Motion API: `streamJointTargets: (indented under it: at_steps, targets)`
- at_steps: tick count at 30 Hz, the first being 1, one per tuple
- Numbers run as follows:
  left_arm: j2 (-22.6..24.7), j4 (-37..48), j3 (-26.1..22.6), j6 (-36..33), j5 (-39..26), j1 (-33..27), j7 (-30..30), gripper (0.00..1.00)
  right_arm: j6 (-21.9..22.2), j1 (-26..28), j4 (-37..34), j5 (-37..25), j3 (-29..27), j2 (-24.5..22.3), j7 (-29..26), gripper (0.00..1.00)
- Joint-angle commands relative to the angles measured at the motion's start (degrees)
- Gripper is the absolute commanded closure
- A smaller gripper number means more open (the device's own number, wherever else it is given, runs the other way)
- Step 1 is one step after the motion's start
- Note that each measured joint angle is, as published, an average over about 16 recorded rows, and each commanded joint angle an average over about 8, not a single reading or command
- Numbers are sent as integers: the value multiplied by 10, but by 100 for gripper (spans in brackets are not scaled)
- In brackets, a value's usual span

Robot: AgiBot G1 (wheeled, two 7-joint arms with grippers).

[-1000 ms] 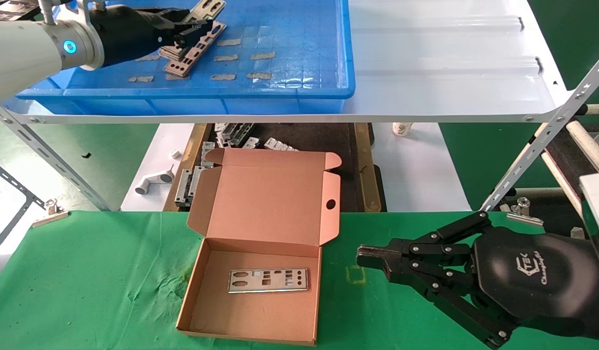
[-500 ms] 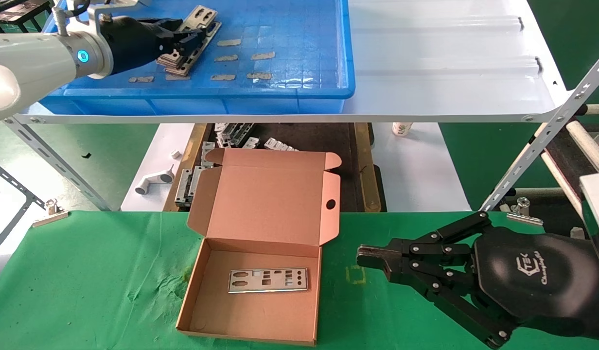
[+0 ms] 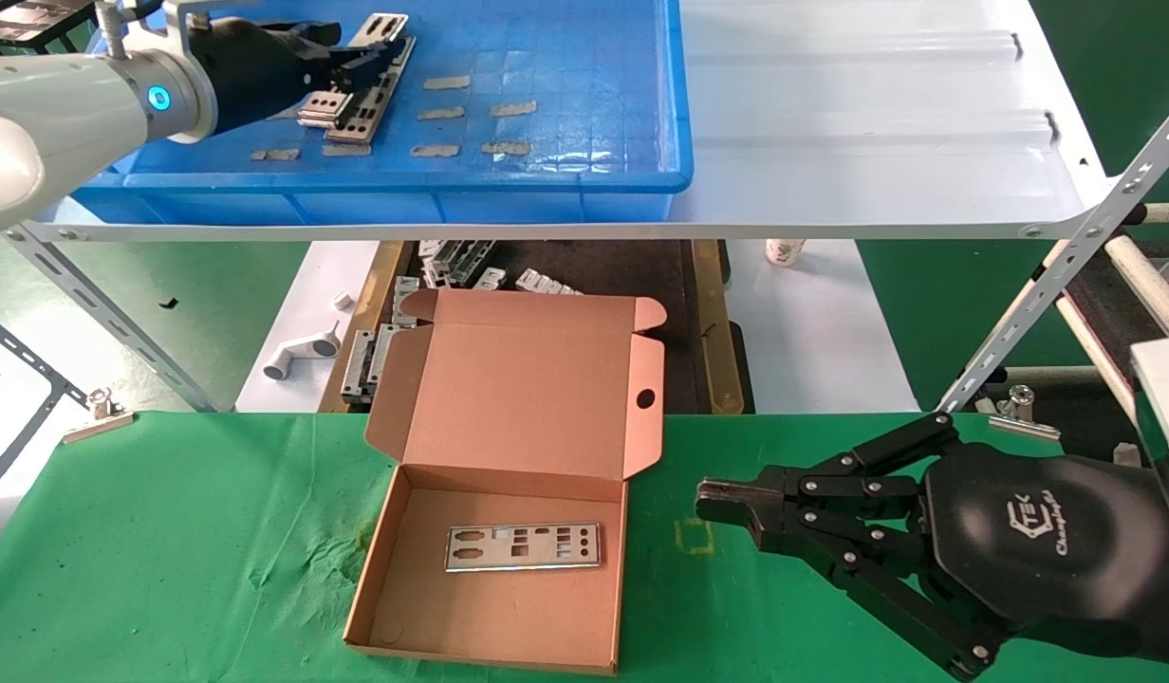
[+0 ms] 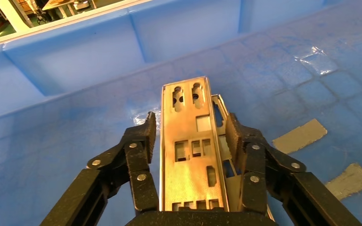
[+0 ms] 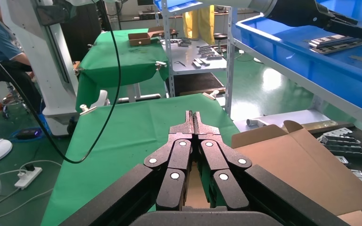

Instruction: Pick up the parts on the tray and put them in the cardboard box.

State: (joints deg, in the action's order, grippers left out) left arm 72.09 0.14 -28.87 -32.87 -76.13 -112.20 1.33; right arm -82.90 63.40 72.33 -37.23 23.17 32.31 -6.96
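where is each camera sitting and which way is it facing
head: on the robot's head, looking forward and down at the tray, cardboard box, left gripper and right gripper.
left wrist: on the left arm, facing the tray floor; jaws either side of a part.
right wrist: on the right arm, facing across the green cloth; jaws shut.
shared: all three show the tray.

bright even overhead light | glare on white shelf (image 3: 879, 114) and tray (image 3: 584, 180) floor | warm reflection on part (image 4: 191, 150) in left wrist view | soft shadows | all views sharp | slight wide-angle stretch at wrist-view edges
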Motion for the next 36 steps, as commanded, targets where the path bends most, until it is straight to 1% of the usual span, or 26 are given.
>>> streamJointTargets:
  at_steps: [1, 10, 18, 20, 22, 24, 25, 28, 30, 32, 33, 36]
  targets:
    - [-1, 0, 1, -2, 1, 0, -1, 0, 0, 0, 0, 0, 0, 0, 0, 100]
    - [-4, 3, 1, -7, 1, -1, -7, 0, 0, 0, 0, 0, 0, 0, 0, 100]
    - [-8, 10, 6, -2, 9, -2, -27, 0, 0, 0, 0, 0, 0, 0, 0, 100]
    - [-8, 12, 8, -2, 11, -2, -33, 2, 0, 0, 0, 0, 0, 0, 0, 100]
    - [-9, 13, 9, -2, 13, -1, -40, 9, 0, 0, 0, 0, 0, 0, 0, 100]
    - [-9, 14, 10, -3, 15, -2, -47, 23, 0, 0, 0, 0, 0, 0, 0, 100]
    - [-9, 15, 11, -4, 16, -2, -51, 32, 0, 0, 0, 0, 0, 0, 0, 100]
    - [-10, 16, 13, -7, 18, -2, -62, 68, 0, 0, 0, 0, 0, 0, 0, 100]
    - [-10, 17, 13, -9, 18, -1, -68, 86, 0, 0, 0, 0, 0, 0, 0, 100]
    - [-10, 17, 12, -11, 17, -1, -74, 97, 0, 0, 0, 0, 0, 0, 0, 100]
    - [-9, 17, 12, -12, 17, 0, -76, 100, 0, 0, 0, 0, 0, 0, 0, 100]
    - [-9, 16, 10, -15, 14, 1, -81, 100, 0, 0, 0, 0, 0, 0, 0, 100]
